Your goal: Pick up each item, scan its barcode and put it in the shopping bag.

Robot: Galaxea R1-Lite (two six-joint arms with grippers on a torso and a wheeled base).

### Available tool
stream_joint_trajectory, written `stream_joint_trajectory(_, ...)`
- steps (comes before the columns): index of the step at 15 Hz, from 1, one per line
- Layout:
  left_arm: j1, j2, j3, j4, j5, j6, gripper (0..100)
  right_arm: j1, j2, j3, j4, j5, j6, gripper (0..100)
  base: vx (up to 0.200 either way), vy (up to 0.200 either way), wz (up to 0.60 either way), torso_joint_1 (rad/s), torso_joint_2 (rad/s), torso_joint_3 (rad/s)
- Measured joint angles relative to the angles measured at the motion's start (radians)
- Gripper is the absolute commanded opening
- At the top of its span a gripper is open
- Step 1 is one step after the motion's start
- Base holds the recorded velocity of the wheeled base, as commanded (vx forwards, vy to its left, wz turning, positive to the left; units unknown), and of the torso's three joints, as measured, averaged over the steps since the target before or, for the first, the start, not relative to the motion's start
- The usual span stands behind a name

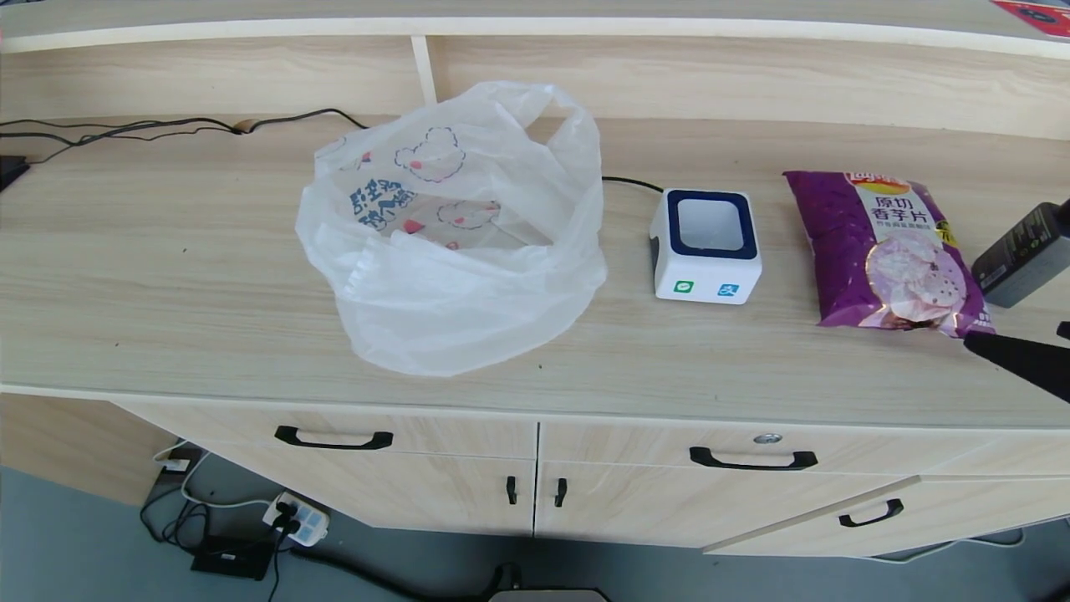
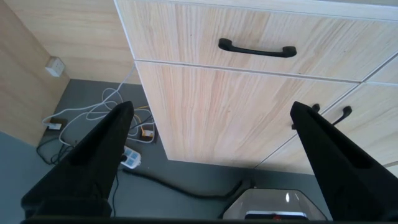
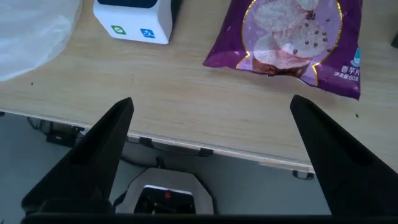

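Right end effector [image 3: 211,102] hangs wide open near the chip bag [image 3: 292,37], so I'd pinch its near edge, not the puffy middle.

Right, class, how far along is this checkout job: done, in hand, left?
Done: nothing visibly; the crisp packet lies on the counter beside the scanner. In hand: nothing; the right pincer is open near the packet. Left: grasp, scan, drop it in the shopping bag.
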Motion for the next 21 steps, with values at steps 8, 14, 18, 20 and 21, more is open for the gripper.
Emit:
stream_joint_trajectory(8, 0.000, 0.000, 0.000, 0.000, 0.000, 0.000, 100, -0.102, 0.339, -0.276, 0.002, 0.068, 0.040, 100, 0.000, 0.000, 0.00, 0.000, 0.00, 0.000)
stream_joint_trajectory(14, 0.000, 0.000, 0.000, 0.000, 0.000, 0.000, 100, -0.217, 0.482, -0.399, 0.000, 0.191, -0.137, 100, 0.000, 0.000, 0.00, 0.000, 0.00, 0.000)
stream_joint_trajectory(18, 0.000, 0.000, 0.000, 0.000, 0.000, 0.000, 100, -0.256, 0.533, -0.430, 0.000, 0.196, -0.139, 100, 0.000, 0.000, 0.00, 0.000, 0.00, 0.000)
stream_joint_trajectory(20, 0.000, 0.000, 0.000, 0.000, 0.000, 0.000, 100, -0.259, 0.560, -0.452, 0.000, 0.194, -0.139, 100, 0.000, 0.000, 0.00, 0.000, 0.00, 0.000)
stream_joint_trajectory(21, 0.000, 0.000, 0.000, 0.000, 0.000, 0.000, 100, -0.260, 0.577, -0.463, 0.000, 0.193, -0.140, 100, 0.000, 0.000, 0.00, 0.000, 0.00, 0.000)
